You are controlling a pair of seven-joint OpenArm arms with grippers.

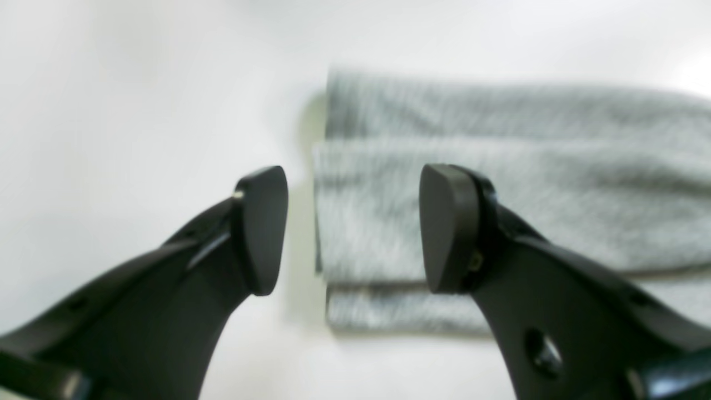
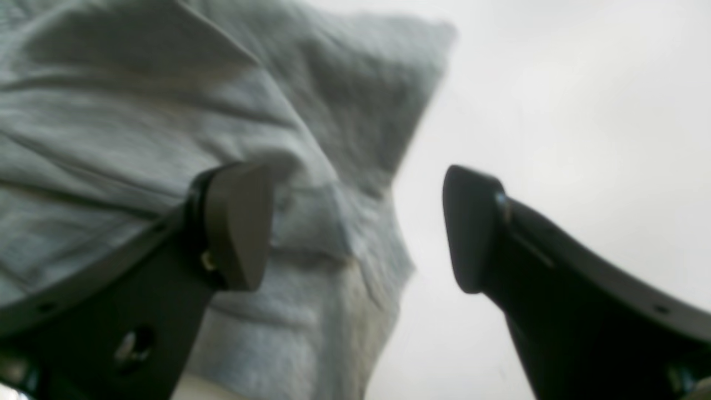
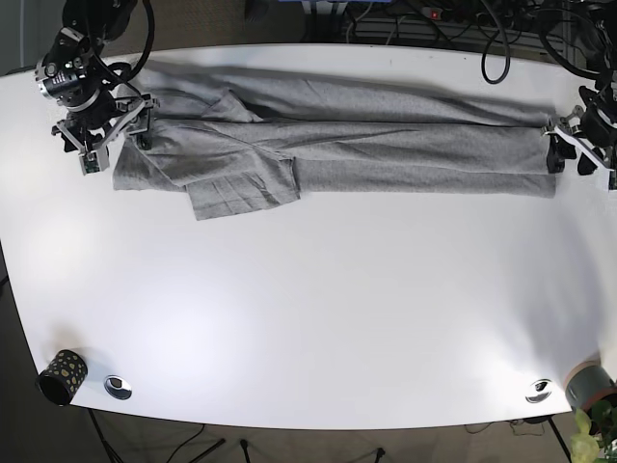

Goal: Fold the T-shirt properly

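Observation:
A grey T-shirt [image 3: 386,135] lies folded lengthwise into a long band across the far side of the white table [image 3: 318,299], with a sleeve flap [image 3: 241,193] sticking out at its left. My left gripper [image 3: 571,154] is open at the band's right end. In the left wrist view [image 1: 355,228] its jaws straddle the layered edge of the shirt [image 1: 500,183] from just above. My right gripper [image 3: 116,147] is open at the band's left end. In the right wrist view [image 2: 355,228] one finger is over the shirt [image 2: 139,111] and the other over bare table.
A black dotted cup [image 3: 61,375] and a metal disc [image 3: 117,387] sit at the near left corner. Another disc [image 3: 539,390] and a grey cylinder [image 3: 590,383] sit at the near right corner. Cables [image 3: 492,39] hang behind the far edge.

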